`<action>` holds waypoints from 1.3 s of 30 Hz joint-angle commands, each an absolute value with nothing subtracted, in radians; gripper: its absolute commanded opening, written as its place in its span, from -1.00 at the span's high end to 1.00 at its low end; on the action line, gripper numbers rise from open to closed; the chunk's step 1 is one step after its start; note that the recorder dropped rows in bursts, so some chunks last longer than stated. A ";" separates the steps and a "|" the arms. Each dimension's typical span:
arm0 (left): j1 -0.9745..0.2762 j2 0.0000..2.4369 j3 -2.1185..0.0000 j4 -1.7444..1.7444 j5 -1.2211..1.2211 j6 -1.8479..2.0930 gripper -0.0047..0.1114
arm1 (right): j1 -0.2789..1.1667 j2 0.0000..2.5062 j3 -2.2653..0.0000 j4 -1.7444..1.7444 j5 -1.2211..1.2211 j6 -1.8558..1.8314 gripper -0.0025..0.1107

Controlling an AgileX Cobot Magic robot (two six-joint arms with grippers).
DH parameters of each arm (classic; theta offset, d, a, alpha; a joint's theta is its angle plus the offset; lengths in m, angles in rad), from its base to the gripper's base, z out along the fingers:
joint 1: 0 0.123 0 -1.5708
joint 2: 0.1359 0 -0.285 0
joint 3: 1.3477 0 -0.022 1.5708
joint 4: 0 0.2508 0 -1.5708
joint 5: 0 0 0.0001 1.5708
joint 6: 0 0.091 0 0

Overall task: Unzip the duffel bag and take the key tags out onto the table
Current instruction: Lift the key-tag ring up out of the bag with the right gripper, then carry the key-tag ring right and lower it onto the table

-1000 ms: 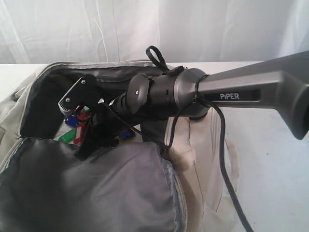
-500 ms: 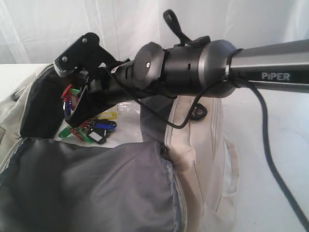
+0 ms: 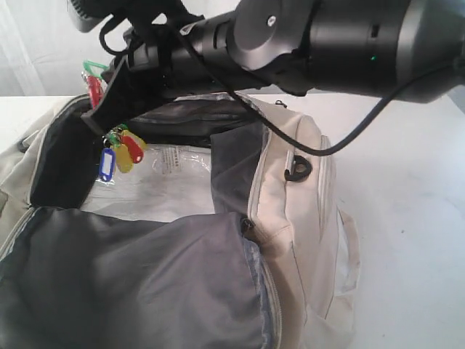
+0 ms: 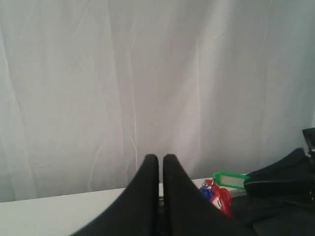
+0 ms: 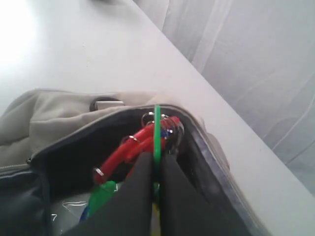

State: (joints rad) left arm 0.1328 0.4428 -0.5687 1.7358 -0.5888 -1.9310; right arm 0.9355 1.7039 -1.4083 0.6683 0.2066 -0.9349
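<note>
The cream duffel bag [image 3: 298, 218] lies unzipped on the white table [image 3: 407, 182], its dark lining showing. My right gripper [image 3: 98, 109] hangs over the bag's far left corner, shut on the key tags [image 3: 120, 151]. Red, yellow and blue tags dangle below its fingers, clear of the bag's floor. In the right wrist view a green tag is clamped edge-on in the gripper [image 5: 156, 157], with red key tags [image 5: 142, 140] just beyond, above the bag [image 5: 49, 118]. My left gripper [image 4: 161, 158] is shut and empty, pointing at the curtain; the key tags [image 4: 219, 189] show beside it.
A clear plastic packet [image 3: 174, 174] lies on the bag's floor. A grey lining flap [image 3: 131, 283] folds over the near side. A strap handle [image 3: 349, 247] lies on the table to the right. White curtain [image 4: 147, 73] hangs behind the table [image 4: 59, 211].
My right gripper has risen out of the bag's interior with the key tags; the whole bunch now hangs free of the bag's floor. The left gripper has shifted sideways and turned a little, still shut.
</note>
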 commanded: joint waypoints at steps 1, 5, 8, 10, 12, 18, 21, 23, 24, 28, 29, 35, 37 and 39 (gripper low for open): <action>0.127 0.432 -0.546 1.744 -0.585 -1.928 0.74 | 0.924 1.643 -1.406 0.651 0.210 -0.930 0.96; 0.127 0.432 -0.509 1.744 -0.581 -1.928 0.74 | 0.901 1.587 -1.406 0.598 0.281 -0.930 0.96; 0.123 0.432 -0.485 1.744 -0.576 -1.928 0.74 | 0.870 1.548 -1.406 0.546 0.342 -0.897 0.96; 0.089 0.432 -0.465 1.744 -0.563 -1.928 0.74 | 0.833 1.506 -1.406 0.398 0.426 -0.829 0.96; 0.058 0.432 -0.463 1.744 -0.557 -1.913 0.74 | 0.810 1.478 -1.406 0.308 0.501 -0.795 0.96; 0.004 0.432 -0.463 1.744 -0.553 -1.820 0.74 | 0.765 1.357 -1.406 0.217 0.630 -0.778 0.96; 0.004 0.432 -0.463 1.744 -0.553 -1.820 0.74 | 0.765 1.282 -1.406 0.017 0.657 -0.646 0.96; 0.004 0.432 -0.463 1.744 -0.553 -1.818 0.74 | 0.765 1.233 -1.406 -0.109 0.726 -0.549 0.96; 0.004 0.432 -0.463 1.744 -0.553 -1.818 0.74 | 0.764 1.209 -1.406 -0.180 0.791 -0.498 0.96; -0.006 0.432 -0.463 1.744 -0.550 -1.818 0.74 | 0.744 1.159 -1.406 -0.240 0.888 -0.434 0.96; -0.017 0.432 -0.463 1.744 -0.549 -1.816 0.74 | 0.737 1.146 -1.406 -0.253 0.912 -0.418 0.96; -0.048 0.432 -0.463 1.744 -0.551 -1.802 0.74 | 0.713 1.106 -1.364 -0.288 0.978 -0.342 0.96; -0.048 0.432 -0.463 1.744 -0.553 -1.802 0.74 | 0.700 1.095 -1.327 -0.308 0.997 -0.321 0.96; -0.048 0.432 -0.463 1.744 -0.553 -1.802 0.74 | 0.686 1.079 -1.289 -0.336 1.007 -0.292 0.96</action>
State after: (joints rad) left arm -0.0374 0.4428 -0.4666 1.7358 -0.5493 -1.8077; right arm 0.7087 1.1041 -1.3380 -0.2947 0.9942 -0.3359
